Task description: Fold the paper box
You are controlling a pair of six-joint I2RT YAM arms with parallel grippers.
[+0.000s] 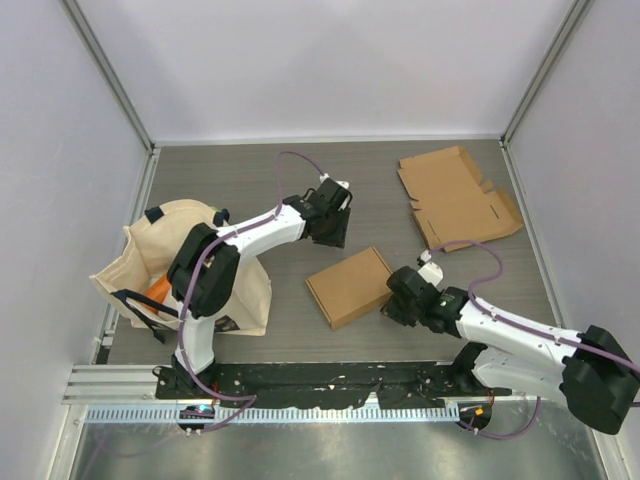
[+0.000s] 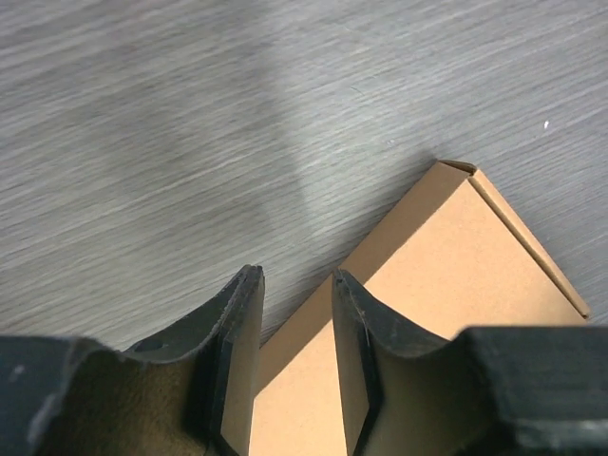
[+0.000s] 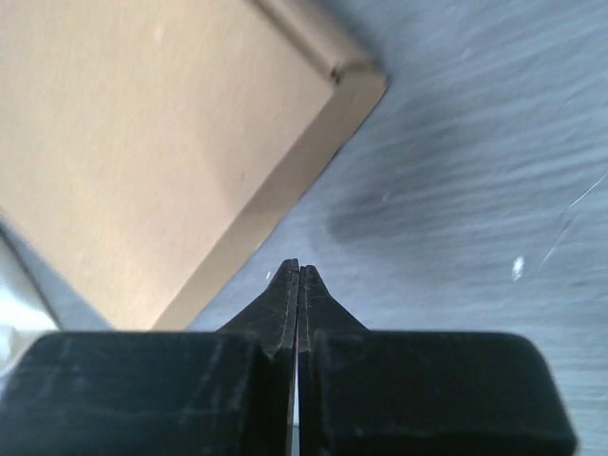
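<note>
Tabletop [image 1: 240, 170] of grey woodgrain, pale walls [image 1: 330, 60]

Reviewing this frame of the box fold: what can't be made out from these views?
- Top view: what is in the tote bag. Only an orange scrap shows, and the left arm crosses over it.
- Left wrist view: the folded box near end, behind the left gripper.
- Right wrist view: most of the box, cut off by the top and left edges.
- Top view: whether its flaps are tucked; too small.

Bright, even overhead light, soft shadows, slight close-range blur in 2 wrist views.
</note>
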